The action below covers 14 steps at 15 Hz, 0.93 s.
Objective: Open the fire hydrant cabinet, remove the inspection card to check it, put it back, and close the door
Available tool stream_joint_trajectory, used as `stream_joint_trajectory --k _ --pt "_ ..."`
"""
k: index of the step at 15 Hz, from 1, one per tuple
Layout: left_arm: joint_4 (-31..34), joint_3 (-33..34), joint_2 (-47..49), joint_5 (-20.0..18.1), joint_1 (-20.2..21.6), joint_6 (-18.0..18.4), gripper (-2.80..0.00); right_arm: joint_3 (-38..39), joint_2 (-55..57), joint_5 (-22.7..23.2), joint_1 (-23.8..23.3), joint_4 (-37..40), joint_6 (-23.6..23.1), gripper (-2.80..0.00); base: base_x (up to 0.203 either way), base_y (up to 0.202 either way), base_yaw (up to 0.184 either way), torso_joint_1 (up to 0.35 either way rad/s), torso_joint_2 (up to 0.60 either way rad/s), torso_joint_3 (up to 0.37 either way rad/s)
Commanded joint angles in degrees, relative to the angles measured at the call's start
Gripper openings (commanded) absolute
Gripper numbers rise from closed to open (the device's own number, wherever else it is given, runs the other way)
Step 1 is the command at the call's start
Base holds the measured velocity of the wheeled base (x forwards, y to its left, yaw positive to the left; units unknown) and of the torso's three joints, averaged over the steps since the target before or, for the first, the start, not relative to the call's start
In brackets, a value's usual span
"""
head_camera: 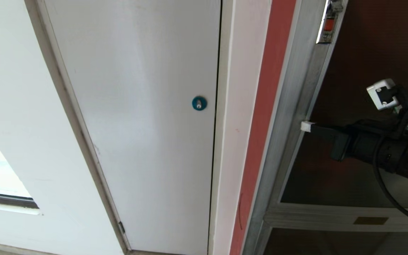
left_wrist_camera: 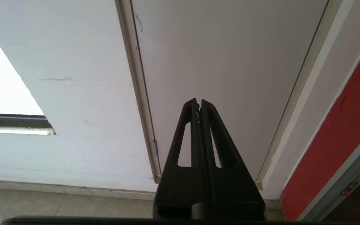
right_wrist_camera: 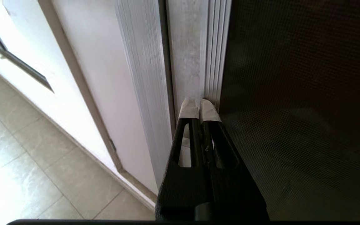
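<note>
Both grippers have their jaws pressed together, empty. The right gripper (head_camera: 307, 126) has its white tips against the aluminium edge of the door (head_camera: 363, 117), far right. The left gripper (left_wrist_camera: 198, 104) faces the white panel door (head_camera: 140, 117).

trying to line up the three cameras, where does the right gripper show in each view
Head view: right gripper at the right, shut tips on the door's aluminium frame.
Left wrist view: not in it; only the left gripper.
Right wrist view: centre, tips against the frame.
Shared landmark: white panel door.
</note>
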Motion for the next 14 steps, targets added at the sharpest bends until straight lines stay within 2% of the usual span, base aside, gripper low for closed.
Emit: stream_joint_trajectory --k 1,4,9,14 --pt "-0.02 0.35 0.04 0.0 0.01 0.01 -2.8 2.01 -3.8 0.87 2.07 0.15 0.04 -2.8 0.0 0.0 0.0 0.0 0.0 0.0" --pt "-0.02 0.35 0.04 0.0 0.01 0.01 -2.8 3.94 -6.98 0.9 3.03 0.15 0.37 -2.8 0.0 0.0 0.0 0.0 0.0 0.0" --pt "-0.02 0.35 0.04 0.0 0.01 0.01 -2.8 3.63 -11.47 0.63 4.07 -0.03 5.14 -2.8 0.0 0.0 0.0 0.0 0.0 0.0" --pt "-0.02 0.35 0.04 0.0 0.01 0.01 -2.8 -4.63 -11.52 0.44 4.07 0.42 7.47 -2.8 0.0 0.0 0.0 0.0 0.0 0.0"
